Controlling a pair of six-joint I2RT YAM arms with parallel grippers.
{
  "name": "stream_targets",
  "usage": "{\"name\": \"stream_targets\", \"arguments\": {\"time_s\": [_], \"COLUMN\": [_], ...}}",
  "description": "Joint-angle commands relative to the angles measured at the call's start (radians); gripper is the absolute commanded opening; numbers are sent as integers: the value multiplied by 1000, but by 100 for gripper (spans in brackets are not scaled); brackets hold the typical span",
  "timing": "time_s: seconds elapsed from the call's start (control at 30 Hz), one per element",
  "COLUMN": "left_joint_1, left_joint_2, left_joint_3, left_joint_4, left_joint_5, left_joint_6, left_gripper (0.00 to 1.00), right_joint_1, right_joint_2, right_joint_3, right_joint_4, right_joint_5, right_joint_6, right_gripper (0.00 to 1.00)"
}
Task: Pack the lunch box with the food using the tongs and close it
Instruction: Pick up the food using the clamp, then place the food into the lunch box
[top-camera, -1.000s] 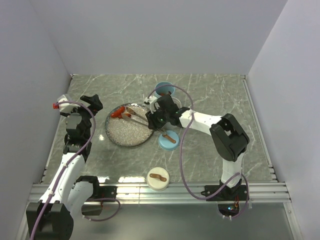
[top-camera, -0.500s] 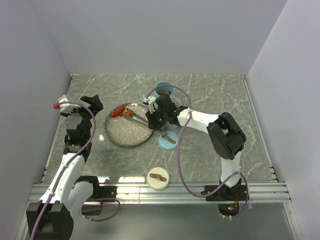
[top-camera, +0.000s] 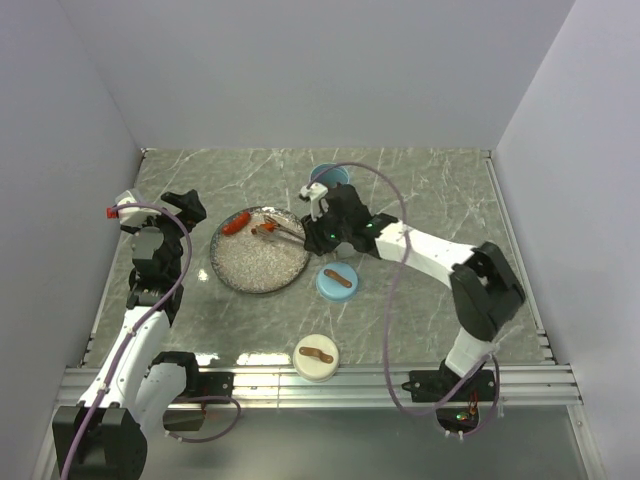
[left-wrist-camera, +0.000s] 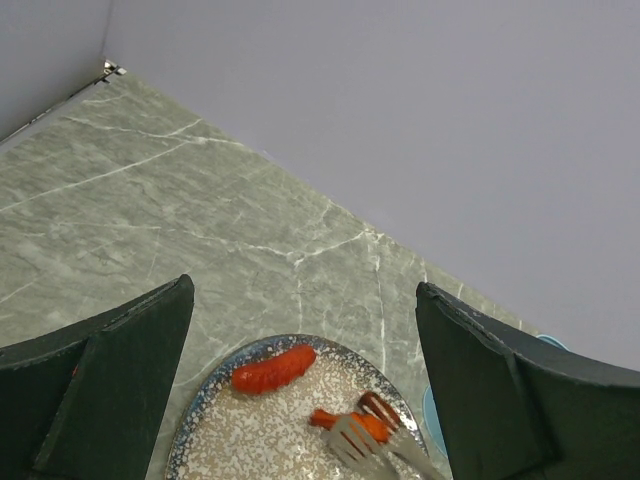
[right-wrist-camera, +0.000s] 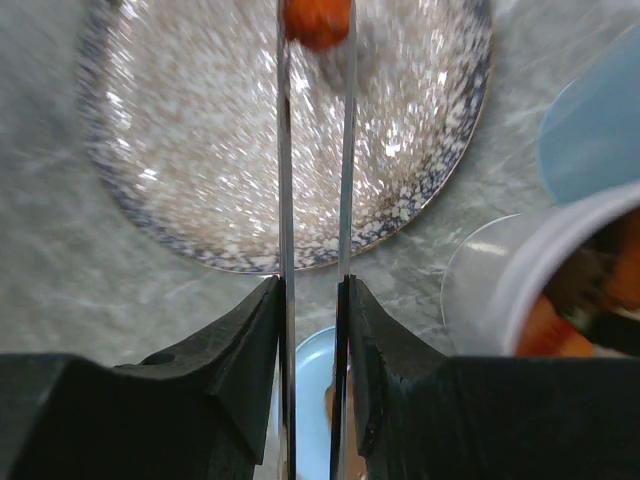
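The right arm's elbow (top-camera: 487, 290) has been swung rightward; the right gripper (right-wrist-camera: 312, 300) is clamped on the tongs (right-wrist-camera: 283, 180), with an orange food piece (right-wrist-camera: 316, 20) pinched at their tips above the plate (right-wrist-camera: 150, 215). The left gripper (left-wrist-camera: 305, 330) is spread wide.

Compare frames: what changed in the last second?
The right arm swung its elbow out rightward; its fingers squeezed the long grey metal tongs onto an orange food piece on the speckled round plate. The left arm, left fingers open, blue round lid and white round lid stayed put.
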Motion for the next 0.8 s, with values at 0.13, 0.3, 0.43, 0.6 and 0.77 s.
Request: {"name": "stream_targets", "arguments": {"time_s": [0.13,0.3,0.43,0.6,0.77], "left_joint_1": [2,2,2,2,2], "left_joint_2": [-21,-27,-28,-35,-41], "left_joint_3": [-3,-6,-8,-11,-12], "left_joint_4": [42,45,45,47,45], "left_joint_5": [15,18,24,27,28], "left_joint_6": [11,9,8,6,6], "left_gripper": [99,99,99,99,100], "right_joint_1": [25,25,25,25,23], "right_joint_2": [-258,-393,-495,-637,-671], "right_joint_3": [-57,-117,-161,-223,-247], "right_joint_4": [81,90,61,34,40], "right_joint_5": [78,186,304,442,539], "right_joint_6": [79,110,133,170,190], "right_gripper": [22,22,22,23,23]}}
